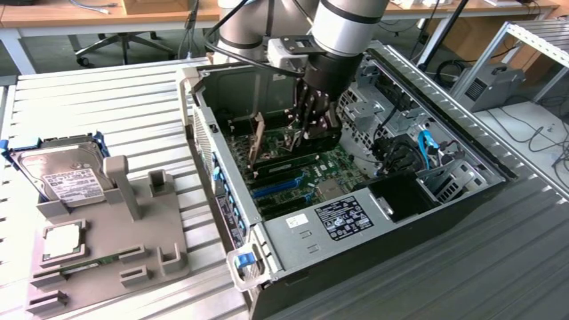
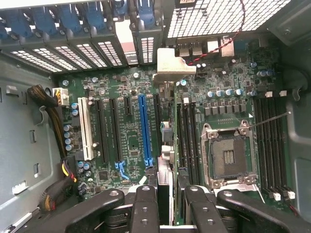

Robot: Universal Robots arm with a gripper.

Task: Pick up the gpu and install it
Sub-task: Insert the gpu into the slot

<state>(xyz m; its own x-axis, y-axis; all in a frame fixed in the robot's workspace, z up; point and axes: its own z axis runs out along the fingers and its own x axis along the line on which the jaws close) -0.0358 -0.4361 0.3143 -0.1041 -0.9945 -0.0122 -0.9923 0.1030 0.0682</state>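
Tool [image 1: 307, 133] clamped on gpu [image 1: 260, 143] top edge, inside PC case [image 1: 462, 200]. Card looks light, stiff, fragile; grip edges/bracket, not components.

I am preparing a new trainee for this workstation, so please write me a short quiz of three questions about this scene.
1. True or false: the gripper is inside the open computer case.
2. The CPU socket on the motherboard is: A) empty B) covered by a cooler C) hidden under cables.
3. Short answer: which part is the gripper clamping?
Key: 1 true; 2 A; 3 the gpu, held on edge above the motherboard slots.
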